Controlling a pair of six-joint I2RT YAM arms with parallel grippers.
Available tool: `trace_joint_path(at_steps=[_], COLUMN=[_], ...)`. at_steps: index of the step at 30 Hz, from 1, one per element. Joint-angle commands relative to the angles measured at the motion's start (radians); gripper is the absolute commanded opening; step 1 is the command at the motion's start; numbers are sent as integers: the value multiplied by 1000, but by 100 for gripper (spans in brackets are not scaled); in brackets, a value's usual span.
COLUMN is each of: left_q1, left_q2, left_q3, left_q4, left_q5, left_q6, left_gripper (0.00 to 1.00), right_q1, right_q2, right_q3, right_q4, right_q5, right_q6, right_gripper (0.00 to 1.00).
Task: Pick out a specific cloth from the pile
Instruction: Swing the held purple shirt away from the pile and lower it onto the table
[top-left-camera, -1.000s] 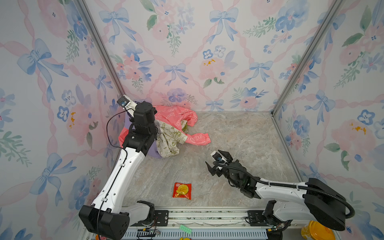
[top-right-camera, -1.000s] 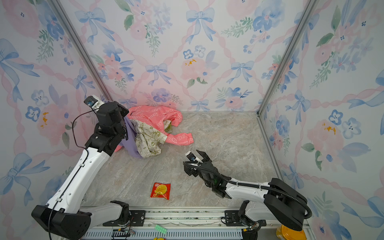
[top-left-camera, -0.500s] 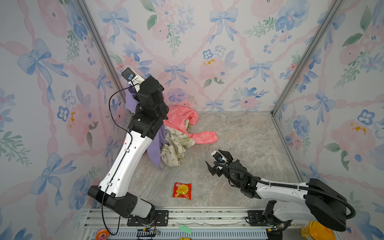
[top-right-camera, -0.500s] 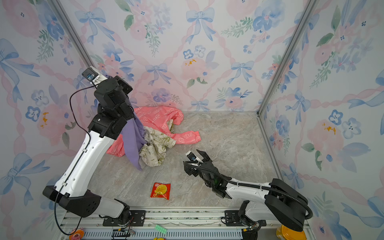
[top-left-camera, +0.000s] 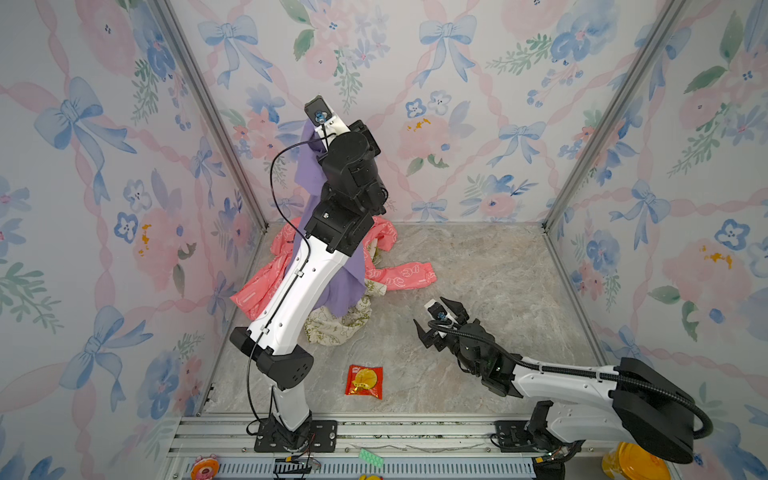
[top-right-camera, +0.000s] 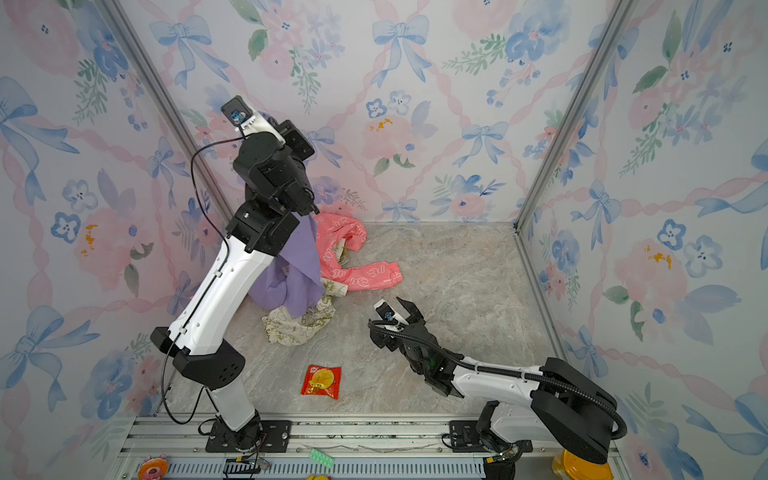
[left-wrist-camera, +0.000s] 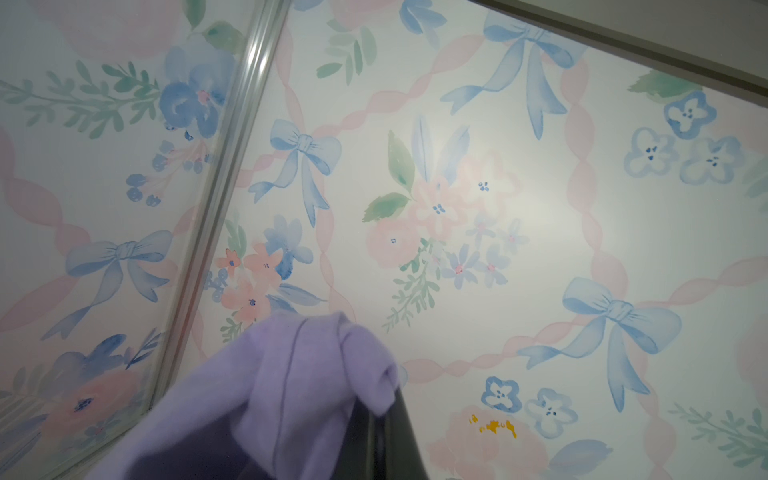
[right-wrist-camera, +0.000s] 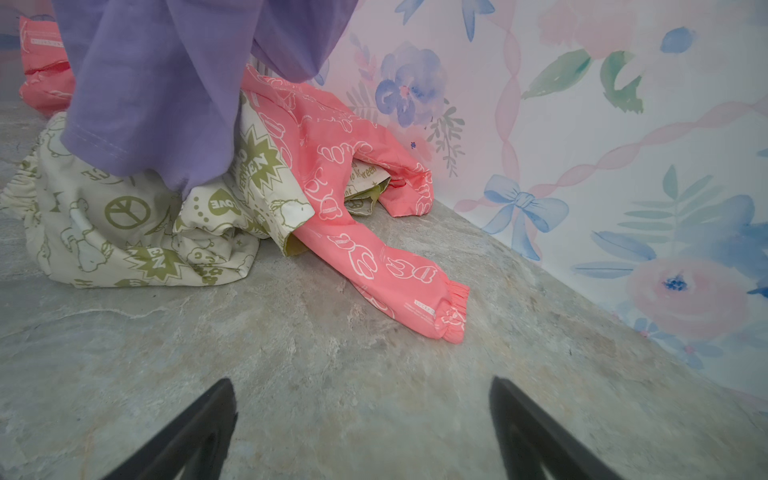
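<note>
The grey marbled table (top-left-camera: 478, 270) is carrying the pile (top-left-camera: 357, 299), and the step in hand appears to be the lift-out. The left arm (top-left-camera: 303, 291) is standing over the pile and holding the plain lavender-purple soft fabric garment (top-left-camera: 347, 282) up high above it. No white lettering is showing on the garment from these angles.

In the right wrist view the garment's lower hem (right-wrist-camera: 158, 166) is draping onto the cream cloth with olive-green print (right-wrist-camera: 124, 232), which is lying at the front of the pile. The coral-pink jacket with white outline print (right-wrist-camera: 353, 199) is lying behind and beside that cream cloth. So the garment is not yet free of the pile.

The next move probably calls for more height, or a carry sideways away from the pile, until the hem is hanging clear. The cream cloth could be dragged along if the hem is catching on it.

The left gripper (left-wrist-camera: 365, 424) is clamping tight on a bunched fold at the garment's top. The fabric is hiding most of the jaws, with one dark finger (left-wrist-camera: 395, 436) showing.

The right gripper (right-wrist-camera: 360, 386) is hovering low over the table near the pile, short of the jacket's sleeve. Its jaws are spread as wide as they go, holding and touching nothing.

A small red and yellow snack packet (top-left-camera: 364, 381) is lying well apart from the pile.
</note>
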Motion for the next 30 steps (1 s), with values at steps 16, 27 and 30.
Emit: trace_joint_path(at_steps=[16,27,30], left_q1=[-195,-235,-237], left_q2=[336,523,516], left_q3=[-52,-105,-135], left_q4=[29,29,29], left_q5=[470,609,601], left_q6=[-133,-227,-213], left_gripper=[0,14,36], right_q1=[-126,-310,-325], right_q2=[-162,-350,-375], right_q3=[-80,-157,-167], right_q4=[-25,-173,-184], right_q5=[348,347,347], right_q6=[171,434,454], right_gripper=[97,97,97])
